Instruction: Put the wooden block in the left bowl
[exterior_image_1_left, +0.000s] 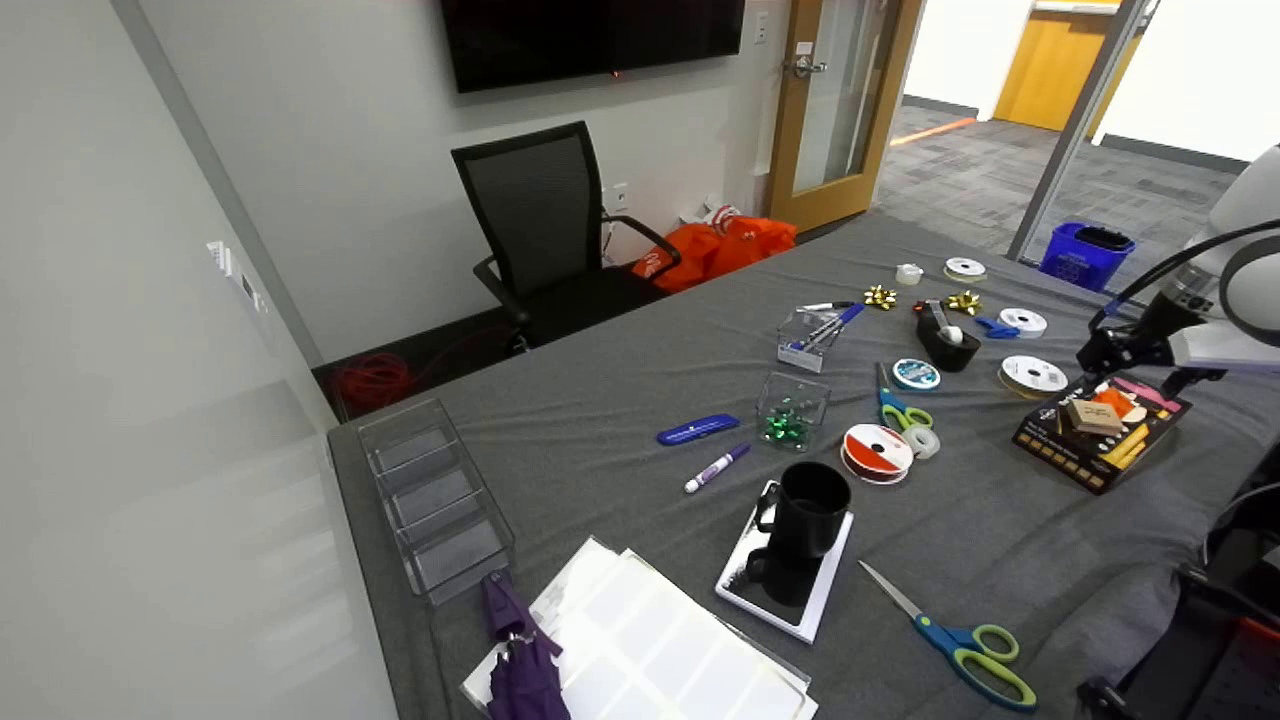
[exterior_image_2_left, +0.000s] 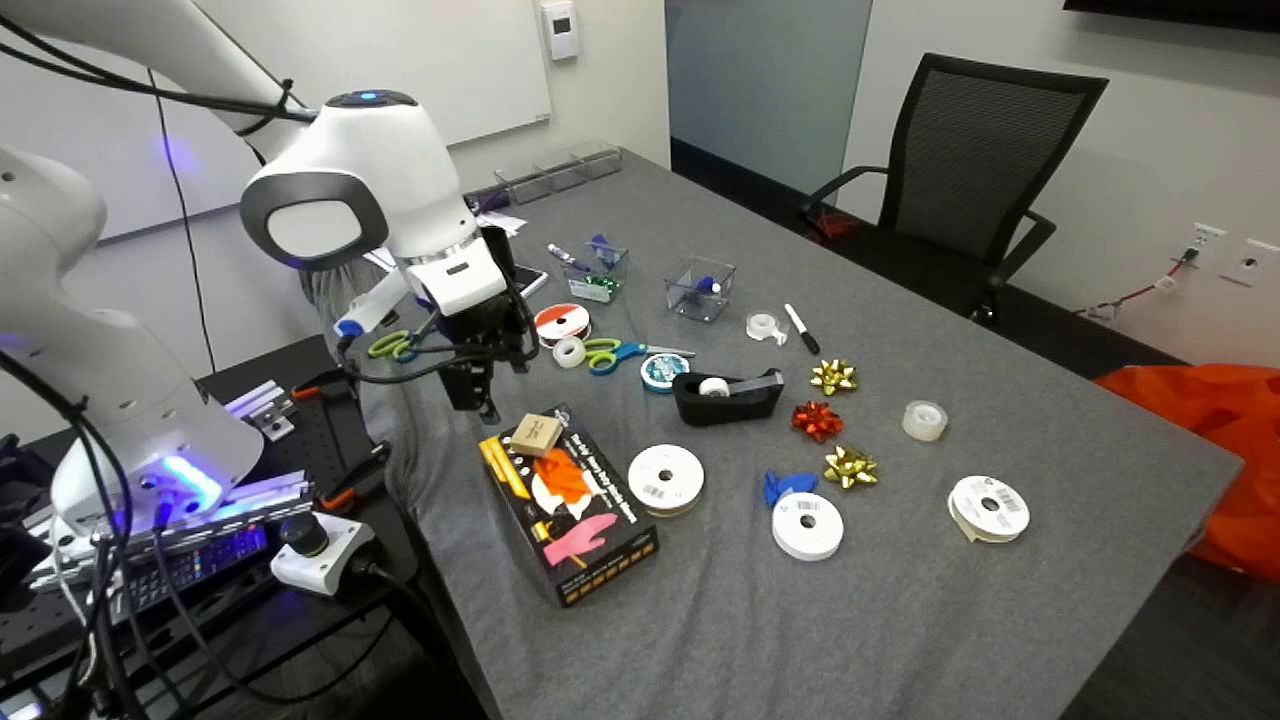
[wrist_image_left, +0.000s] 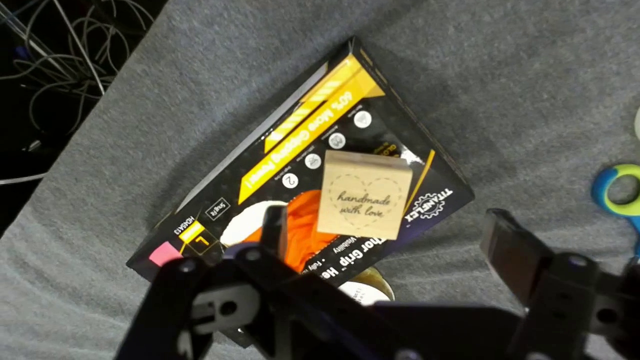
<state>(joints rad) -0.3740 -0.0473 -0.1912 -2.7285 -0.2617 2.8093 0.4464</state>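
The wooden block (exterior_image_1_left: 1094, 416) is a small light-wood square with "handmade with love" on its face. It lies flat on a black glove box (exterior_image_2_left: 590, 505), also in the wrist view (wrist_image_left: 365, 200). My gripper (wrist_image_left: 386, 214) is open and empty above the box, its fingers apart, with the block ahead of and between them in the picture. In an exterior view my gripper (exterior_image_2_left: 503, 388) hangs just beside and above the block (exterior_image_2_left: 537, 434). Two clear square containers stand farther off: one holds a green bow (exterior_image_1_left: 768, 398), the other holds pens (exterior_image_1_left: 800, 358). Neither looks like a round bowl.
Ribbon spools (exterior_image_2_left: 666, 478) and a black tape dispenser (exterior_image_2_left: 728, 398) stand near the glove box. Scissors (exterior_image_1_left: 960, 645), a black mug (exterior_image_1_left: 808, 508) and paper sheets (exterior_image_1_left: 660, 650) lie on the grey cloth. A clear divided tray (exterior_image_1_left: 435, 500) is at the far end.
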